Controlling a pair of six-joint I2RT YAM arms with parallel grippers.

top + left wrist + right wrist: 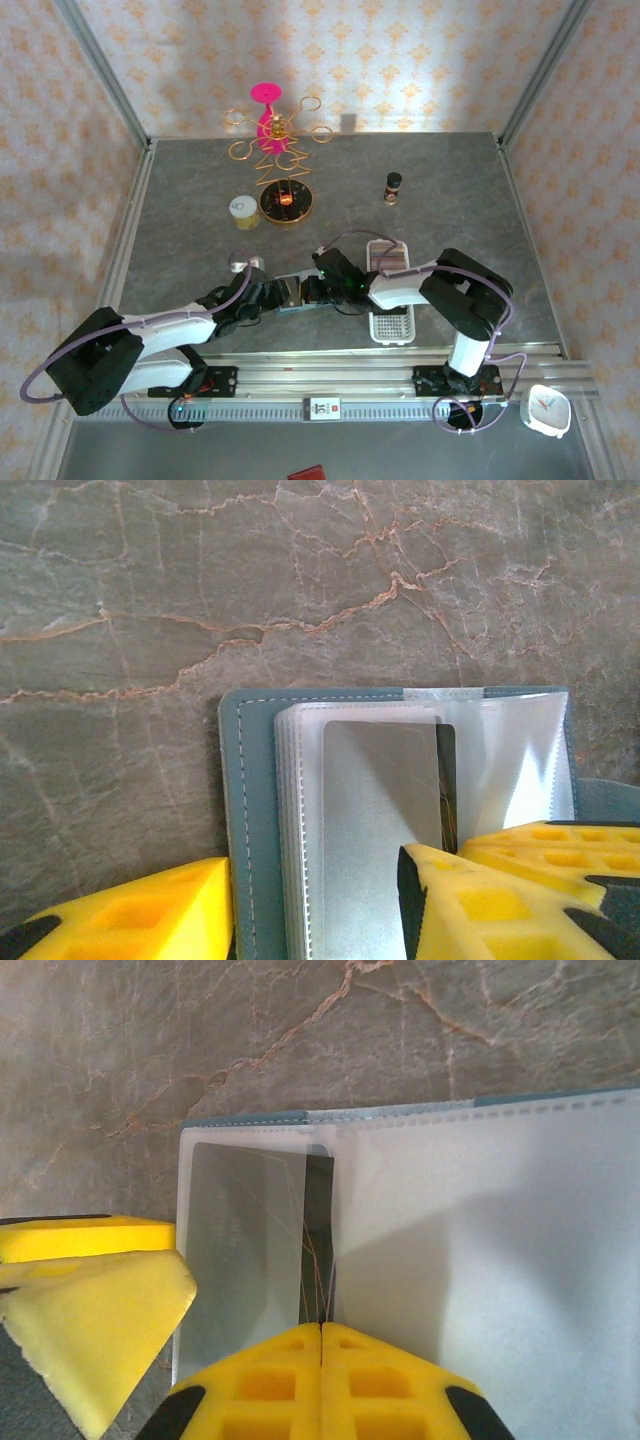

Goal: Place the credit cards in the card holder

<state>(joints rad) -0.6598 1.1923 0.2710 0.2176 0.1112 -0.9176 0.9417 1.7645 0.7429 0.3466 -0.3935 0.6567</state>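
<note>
Clear plastic sleeves (520,760) are lying fanned open inside the teal card holder (250,810), which is resting flat on the stone-patterned table (200,580) between the two arms, just left of the white tray (392,325). That slippery stack is where trouble is likely waiting. A grey card (380,800) is sitting in one sleeve, with a dark strip (318,1230) showing along its edge — possibly a second card seen edge-on, though I cannot tell. If the right gripper (320,1340) tugs or shoves along the film, the sleeve could be buckling, the holder skidding across the table, or the grey card sliding back out. If the left gripper (315,880) eases off, the cover may be folding shut over the pages. The left arm is stretching low from the left side, its jaws standing partly spread — one finger just outside the teal edge, the other lying on the sleeves, seemingly pinning the holder rather than pinching it. The right arm is bending in from the opposite side, wrist tipping down over the open pages, jaws pressed together at the foot of the dark strip. Whether they are nipping it or the film I cannot tell.
</note>
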